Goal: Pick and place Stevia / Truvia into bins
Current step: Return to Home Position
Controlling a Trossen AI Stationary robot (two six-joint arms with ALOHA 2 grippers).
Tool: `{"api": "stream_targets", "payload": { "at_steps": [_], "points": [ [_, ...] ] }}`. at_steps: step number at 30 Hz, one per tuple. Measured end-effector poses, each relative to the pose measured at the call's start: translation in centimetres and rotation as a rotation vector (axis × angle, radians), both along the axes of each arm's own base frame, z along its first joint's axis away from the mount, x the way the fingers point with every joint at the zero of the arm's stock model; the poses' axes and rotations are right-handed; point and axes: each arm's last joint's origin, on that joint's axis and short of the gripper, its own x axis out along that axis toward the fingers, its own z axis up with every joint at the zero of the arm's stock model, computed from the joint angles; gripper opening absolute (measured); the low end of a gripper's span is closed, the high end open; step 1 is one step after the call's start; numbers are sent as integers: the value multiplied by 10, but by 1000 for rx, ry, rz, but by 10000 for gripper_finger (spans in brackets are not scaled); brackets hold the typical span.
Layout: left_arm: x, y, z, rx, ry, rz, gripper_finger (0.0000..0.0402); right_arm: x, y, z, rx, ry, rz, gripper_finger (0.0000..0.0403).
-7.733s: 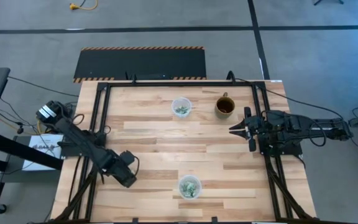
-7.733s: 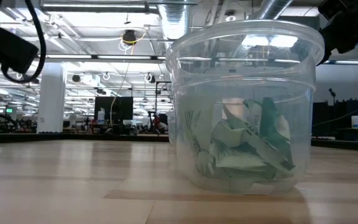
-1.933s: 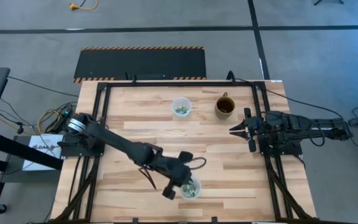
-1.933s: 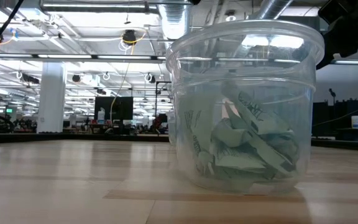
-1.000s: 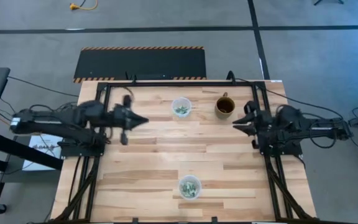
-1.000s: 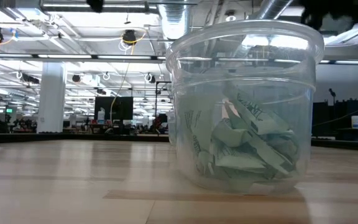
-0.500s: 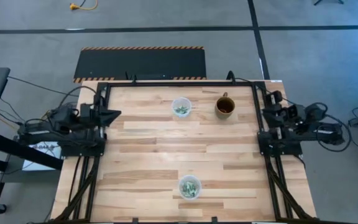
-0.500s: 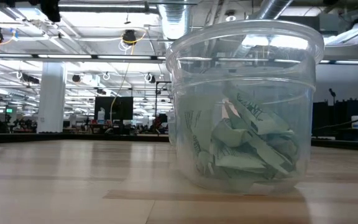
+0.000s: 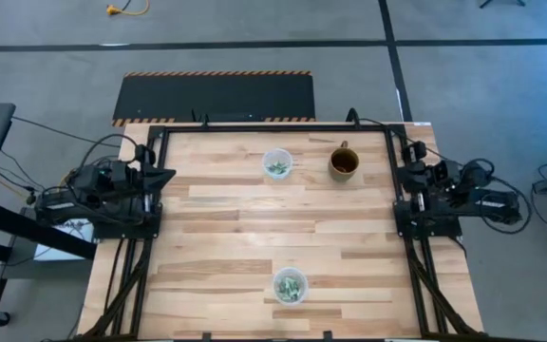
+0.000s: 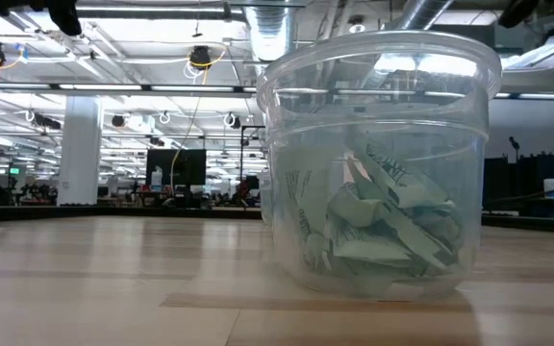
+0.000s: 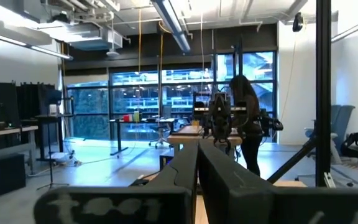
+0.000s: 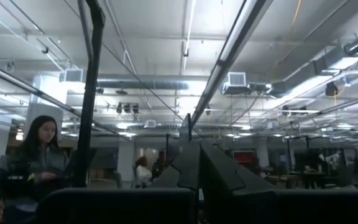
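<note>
Wooden table (image 9: 273, 228) lies open between edge-parked left hand (image 9: 162, 175) and right hand (image 9: 409, 154), both pinched together.

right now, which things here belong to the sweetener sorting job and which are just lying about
Job: far cup; near cup; green and white packets in both; left gripper, shut, at the table's left edge; right gripper, shut, at its right edge.
Lying about: brown mug beside the far cup; black mat on the floor.

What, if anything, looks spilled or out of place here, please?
Nothing stands out: the far cup and near cup stand upright with packets inside, the mug is upright, left gripper and right gripper rest at the table's sides.
</note>
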Motion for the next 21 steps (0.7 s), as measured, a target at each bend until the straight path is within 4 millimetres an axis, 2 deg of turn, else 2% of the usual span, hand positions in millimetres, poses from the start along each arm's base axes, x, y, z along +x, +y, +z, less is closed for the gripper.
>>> {"api": "stream_targets", "payload": {
  "at_steps": [7,18,21],
  "points": [
    [3,0,-5,-15,25,-11,0,14,0,-29,42,2,30,1],
    [28,-1,-52,-19,-33,-73,0,27,-1,-66,135,53,48,0],
    [31,-1,-62,-24,-58,-88,0,28,-1,-68,149,68,52,0]
  ]
}}
